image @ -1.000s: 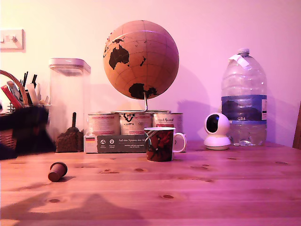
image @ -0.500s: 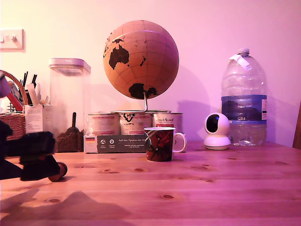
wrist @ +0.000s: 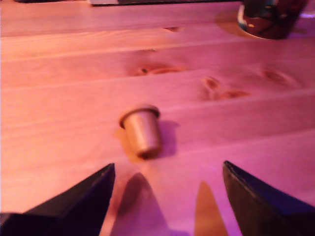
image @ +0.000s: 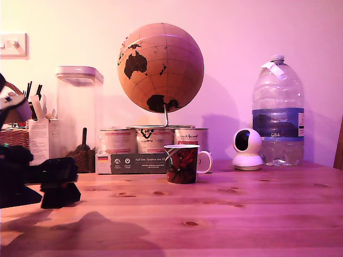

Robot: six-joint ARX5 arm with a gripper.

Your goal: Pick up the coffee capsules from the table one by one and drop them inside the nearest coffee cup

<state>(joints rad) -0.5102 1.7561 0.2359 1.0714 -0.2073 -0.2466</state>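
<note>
Claw (image: 60,194) now just short of coffee capsule (wrist: 141,130)

Bare table (wrist: 59,98) around capsule (wrist: 141,132); cup (wrist: 268,19) well apart.

In the exterior view, the gripper (image: 59,187) is blocking your sight of the capsule (wrist: 141,130). The wrist view's edge is cutting off the mug (wrist: 268,19) and blurring it.

Knotty matt wood table (wrist: 74,59); glossy mug (image: 182,164); clear plastic bottle (image: 277,115).
</note>
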